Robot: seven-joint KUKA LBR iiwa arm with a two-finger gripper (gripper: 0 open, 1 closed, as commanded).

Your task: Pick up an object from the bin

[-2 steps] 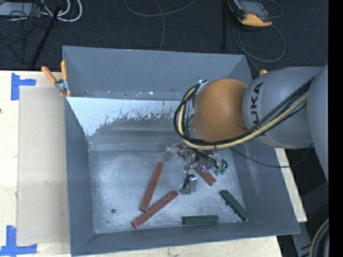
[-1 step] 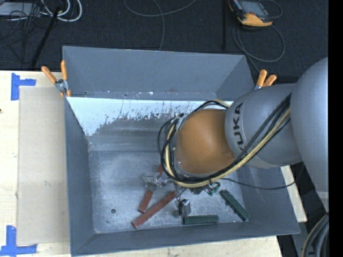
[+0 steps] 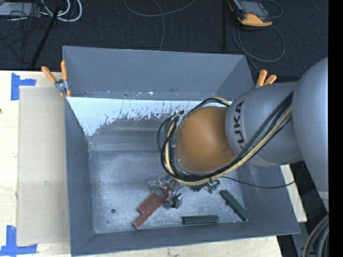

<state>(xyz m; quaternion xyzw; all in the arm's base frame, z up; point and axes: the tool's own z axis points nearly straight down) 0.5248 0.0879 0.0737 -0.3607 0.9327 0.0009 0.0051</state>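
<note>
Item: reddish-brown flat bar (image 3: pixel 149 209), lying slantwise on the floor of the bin (image 3: pixel 134 74), near the front wall. The gripper (image 3: pixel 168 191) is hanging low at the bar's upper end; we are unable to tell how far open it is, or whether it is gripping anything. We are judging the bar light, stiff and smooth, and are favouring a hold across its narrow width near mid-length. Neighbours: a dark green bar (image 3: pixel 200 219) and a second green bar (image 3: pixel 234 205), both to its right.

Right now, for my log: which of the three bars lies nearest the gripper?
The reddish-brown bar, its upper end at the gripper; both dark green bars lie further right.
</note>
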